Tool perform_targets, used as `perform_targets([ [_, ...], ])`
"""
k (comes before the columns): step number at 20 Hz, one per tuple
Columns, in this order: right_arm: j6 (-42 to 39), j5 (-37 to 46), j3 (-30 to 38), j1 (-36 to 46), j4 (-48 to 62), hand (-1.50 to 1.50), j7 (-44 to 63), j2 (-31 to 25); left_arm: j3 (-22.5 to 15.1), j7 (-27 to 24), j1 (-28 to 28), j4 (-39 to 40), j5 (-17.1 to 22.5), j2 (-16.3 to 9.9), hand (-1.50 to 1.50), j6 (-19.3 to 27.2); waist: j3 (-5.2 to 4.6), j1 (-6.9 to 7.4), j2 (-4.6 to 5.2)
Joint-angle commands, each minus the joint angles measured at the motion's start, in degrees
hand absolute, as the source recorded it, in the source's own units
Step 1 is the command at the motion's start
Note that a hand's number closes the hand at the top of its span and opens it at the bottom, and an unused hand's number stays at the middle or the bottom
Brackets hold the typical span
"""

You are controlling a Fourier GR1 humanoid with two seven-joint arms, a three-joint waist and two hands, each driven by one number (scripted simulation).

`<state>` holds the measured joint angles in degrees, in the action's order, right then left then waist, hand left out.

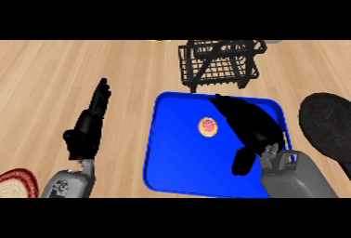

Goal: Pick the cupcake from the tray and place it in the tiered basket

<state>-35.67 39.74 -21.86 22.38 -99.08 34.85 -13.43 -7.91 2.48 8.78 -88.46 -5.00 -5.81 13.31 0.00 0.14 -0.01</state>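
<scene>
A: Where is the cupcake (pixel 208 126) sitting?

B: On the blue tray (pixel 171 158), a little toward the tray's far edge from its middle, upright, pink top showing. Nothing holds it.

A: And the right hand (pixel 248 122)?

B: It lies over the tray's right half, just right of the cupcake, fingers stretched toward the tray's far edge, thumb hanging toward the tray's near edge. Released, not closed on anything. I cannot tell whether it touches the cupcake; they look just beside each other.

A: The left hand (pixel 89 125)?

B: Well left of the tray, above the wooden bench (pixel 68 74), fingers straight and pointing away from the robot. Relaxed and holding nothing.

A: Where is the tiered basket (pixel 219 62)?

B: Just beyond the tray's far edge, black wire, standing on the bench.

A: Anything else around the tray?

B: 3 things. A dark round plate (pixel 329 128) to the tray's right, cut by the view's edge. A red-rimmed woven mat (pixel 17 183) far left of the tray's near corner. A small yellow object (pixel 159 41) beyond the basket, too small to identify.
</scene>
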Motion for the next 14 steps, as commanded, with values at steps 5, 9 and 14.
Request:
perform_targets([
  [5, -2.6, 3.1, 2.6, -1.0, 2.2, -1.5, -3.6, 2.1, -0.6, 0.8, 0.5, -0.7, -3.5, 2.9, 0.0, 1.2, 0.0, -0.09, -0.02],
  [9, -0.3, 6.9, 1.1, 0.1, 6.6, -1.5, -2.8, 6.3, 2.4, -0.3, -1.3, -0.1, -0.7, 0.9, 0.0, -2.8, 0.0, 0.01, 0.0],
  [14, 0.8, 8.3, 4.5, 2.2, 11.6, -1.5, -7.3, 6.9, 2.8, -2.8, -2.7, -0.3, -1.3, 1.6, 0.0, -3.3, 0.0, 0.06, 0.02],
])
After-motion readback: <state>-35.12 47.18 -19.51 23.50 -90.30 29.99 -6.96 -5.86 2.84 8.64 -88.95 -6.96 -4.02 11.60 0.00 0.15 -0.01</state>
